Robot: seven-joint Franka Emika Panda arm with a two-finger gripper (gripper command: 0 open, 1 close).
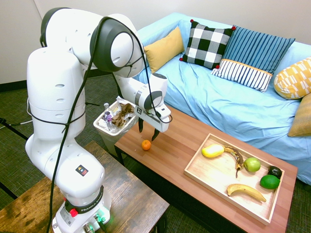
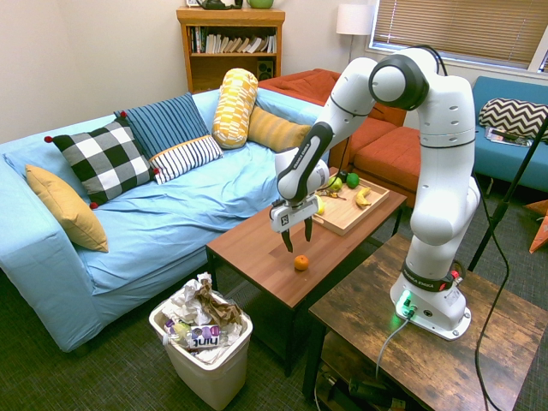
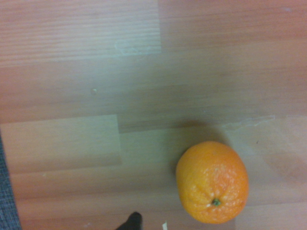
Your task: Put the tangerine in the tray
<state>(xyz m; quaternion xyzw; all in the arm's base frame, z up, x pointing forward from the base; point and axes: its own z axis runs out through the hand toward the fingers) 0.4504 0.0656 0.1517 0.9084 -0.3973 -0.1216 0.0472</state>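
The tangerine [image 1: 146, 144] is a small bright orange fruit resting on the reddish wooden coffee table [image 1: 170, 155] near its end by the waste bin. It also shows as the tangerine [image 2: 301, 263] in the second exterior view and, close up, as the tangerine [image 3: 212, 182] in the wrist view. My gripper [image 1: 148, 131] hangs just above it, open, fingers pointing down, nothing between them; the same gripper [image 2: 297, 237] shows from the other side. The light wooden tray [image 1: 209, 177] lies at the table's other end, holding bananas, a yellow fruit and green fruits.
A white waste bin [image 1: 112, 127] full of rubbish stands on the floor by the table's end, close to my gripper. A blue sofa [image 1: 218, 97] with cushions runs along the table's far side. A dark wooden table [image 1: 121, 194] bears the arm.
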